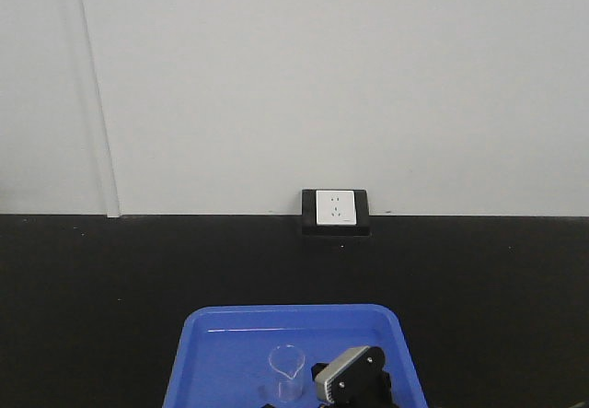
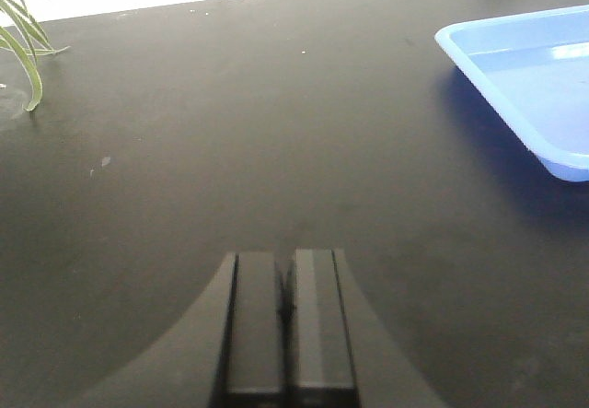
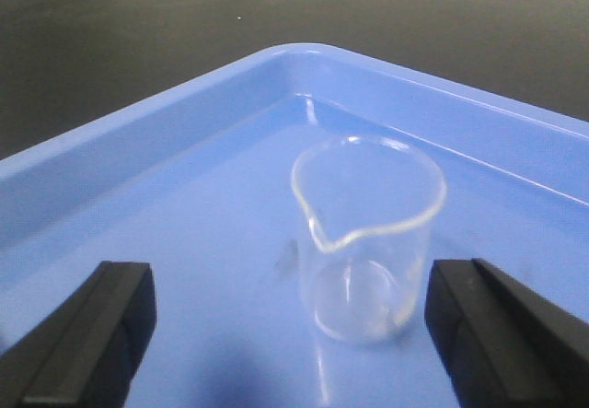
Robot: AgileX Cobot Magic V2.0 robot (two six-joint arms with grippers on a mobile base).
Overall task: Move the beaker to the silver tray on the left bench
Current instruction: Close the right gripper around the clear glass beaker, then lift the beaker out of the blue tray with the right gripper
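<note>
On the black countertop [image 1: 92,279], a shallow blue plastic tray [image 1: 230,334] was seen at the near edge, with the small clear glass beaker [image 3: 366,233] upright inside it. The right gripper [image 3: 290,325] was spread wide around the beaker; the left gripper [image 2: 287,325] was pressed together over bare counter. The grasp was judged still to be made: gentle closing, then a lift clear of the tray wall, was called for. No silver tray was shown.
</note>
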